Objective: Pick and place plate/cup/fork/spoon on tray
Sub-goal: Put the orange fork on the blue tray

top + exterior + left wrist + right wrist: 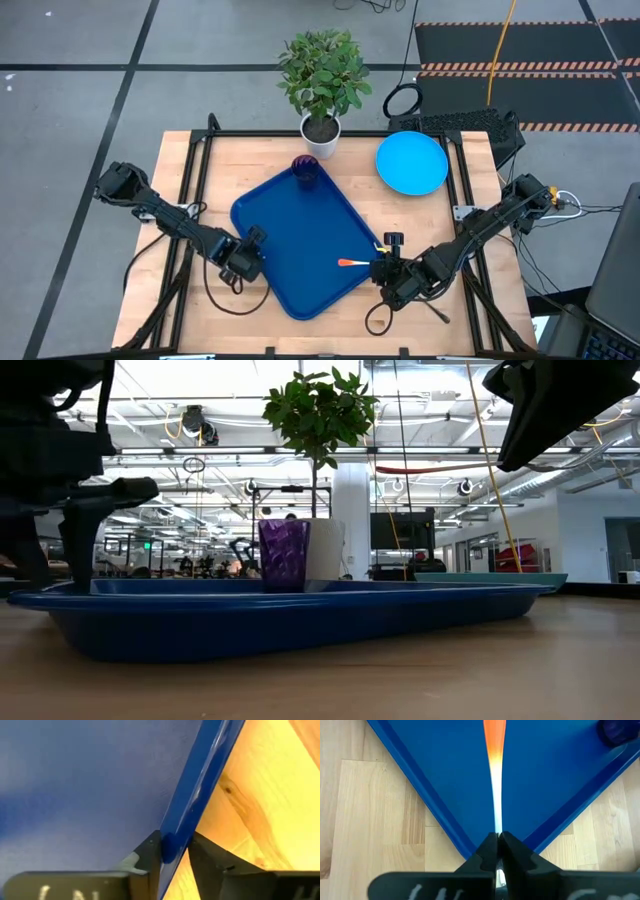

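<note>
The dark blue tray lies askew in the middle of the table. The purple cup stands upright on the tray's far corner and also shows in the low view. The light-blue plate lies flat on the table at the far right. My left gripper is shut on the tray's left rim. My right gripper is at the tray's right rim, shut on the fork, whose orange handle reaches over the tray. I do not see the spoon. My left gripper clamps the tray's left rim, one finger inside the tray and one outside over the wood. The fingers come from the table's left side. The tray rests on the table. My right gripper pinches the fork's silver metal end between its two shut fingers, which hide the tines. It comes from the table's right side and lies along the fork. The orange handle points away over the tray's floor; whether it rests there I cannot tell.
A potted plant in a white pot stands at the far edge, just behind the cup. Bare wood lies to the left of and near the tray. A cable loop lies near my right gripper.
</note>
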Robot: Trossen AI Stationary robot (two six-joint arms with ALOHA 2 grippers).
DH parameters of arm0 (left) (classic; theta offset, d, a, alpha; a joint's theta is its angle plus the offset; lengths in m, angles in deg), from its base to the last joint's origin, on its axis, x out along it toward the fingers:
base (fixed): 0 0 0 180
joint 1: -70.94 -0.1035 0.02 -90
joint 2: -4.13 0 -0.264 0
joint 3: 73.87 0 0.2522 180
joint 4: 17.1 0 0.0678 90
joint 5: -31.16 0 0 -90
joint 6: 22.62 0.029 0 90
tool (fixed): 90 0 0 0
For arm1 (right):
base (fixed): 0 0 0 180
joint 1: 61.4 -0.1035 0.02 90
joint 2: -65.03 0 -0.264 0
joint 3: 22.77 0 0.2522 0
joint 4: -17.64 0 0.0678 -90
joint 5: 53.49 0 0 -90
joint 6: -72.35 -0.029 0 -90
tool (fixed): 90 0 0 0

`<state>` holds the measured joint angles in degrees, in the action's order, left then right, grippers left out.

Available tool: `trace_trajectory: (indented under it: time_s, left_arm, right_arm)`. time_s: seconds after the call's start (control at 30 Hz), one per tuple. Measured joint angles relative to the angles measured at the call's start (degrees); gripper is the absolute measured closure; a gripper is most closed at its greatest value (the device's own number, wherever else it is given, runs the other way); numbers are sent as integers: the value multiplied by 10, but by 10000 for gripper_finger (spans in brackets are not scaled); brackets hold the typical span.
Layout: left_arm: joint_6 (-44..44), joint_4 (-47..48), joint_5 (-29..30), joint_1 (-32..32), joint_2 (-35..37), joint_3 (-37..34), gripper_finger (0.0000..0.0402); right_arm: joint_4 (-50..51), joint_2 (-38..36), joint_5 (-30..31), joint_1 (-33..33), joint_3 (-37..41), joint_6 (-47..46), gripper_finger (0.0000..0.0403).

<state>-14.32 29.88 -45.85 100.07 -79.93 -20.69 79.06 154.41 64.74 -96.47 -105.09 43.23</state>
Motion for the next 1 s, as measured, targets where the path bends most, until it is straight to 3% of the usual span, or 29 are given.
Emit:
trace_trajectory:
  time_s: [0.2,0.63,1.0]
  left_arm:
    - [-25,-10,-4,0,0,0,345]
    - [-83,-58,-33,10,0,0,327]
    - [-213,-134,-32,18,0,0,325]
  right_arm:
    - [0,0,0,0,0,-1,403]
    - [0,0,0,0,0,-2,403]
    - [0,0,0,0,0,-2,403]
